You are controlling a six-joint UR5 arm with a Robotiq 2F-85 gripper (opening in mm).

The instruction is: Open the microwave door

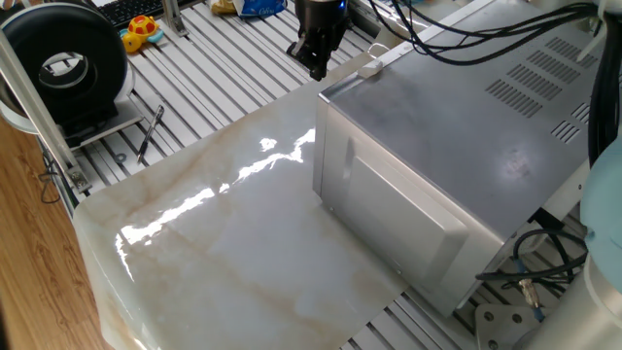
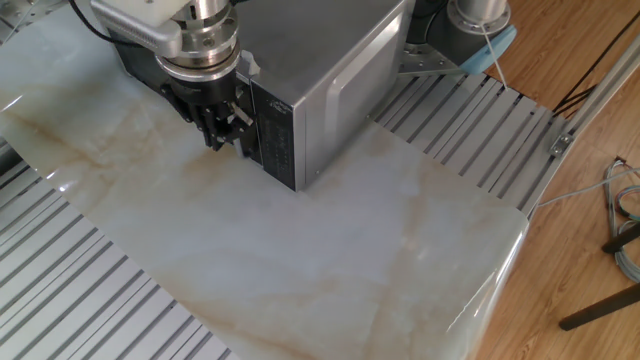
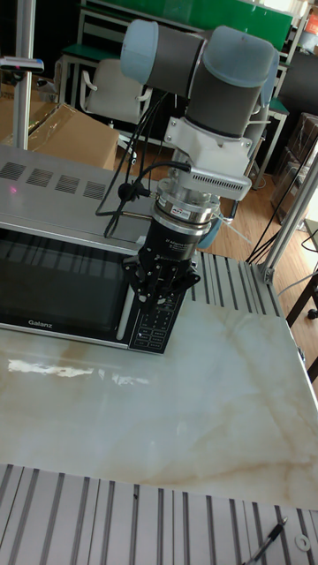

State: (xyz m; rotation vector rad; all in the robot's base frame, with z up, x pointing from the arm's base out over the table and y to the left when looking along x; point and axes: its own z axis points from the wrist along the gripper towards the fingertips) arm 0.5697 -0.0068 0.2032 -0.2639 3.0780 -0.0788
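Note:
The microwave (image 1: pixel 466 117) is a big grey metal box on the marble slab (image 1: pixel 224 243). Its door (image 3: pixel 57 282) has a dark glass face and lies flush with the box, left of the black control panel (image 3: pixel 155 328). My gripper (image 3: pixel 160 300) hangs fingers-down right in front of the seam between door and panel. In the other fixed view the gripper (image 2: pixel 222 128) stands just left of the control panel (image 2: pixel 274 140), very close to it, and the arm hides the door. The fingers taper together with nothing seen between them. From the one fixed view the gripper (image 1: pixel 316 64) shows behind the box's far corner.
A black round fan (image 1: pixel 63 58), a yellow toy (image 1: pixel 143 29) and a pen-like tool (image 1: pixel 151 131) lie on the slatted table beyond the slab. Cables (image 1: pixel 544 262) trail by the box's rear. The slab's edge (image 2: pixel 500 270) drops off toward the wooden floor.

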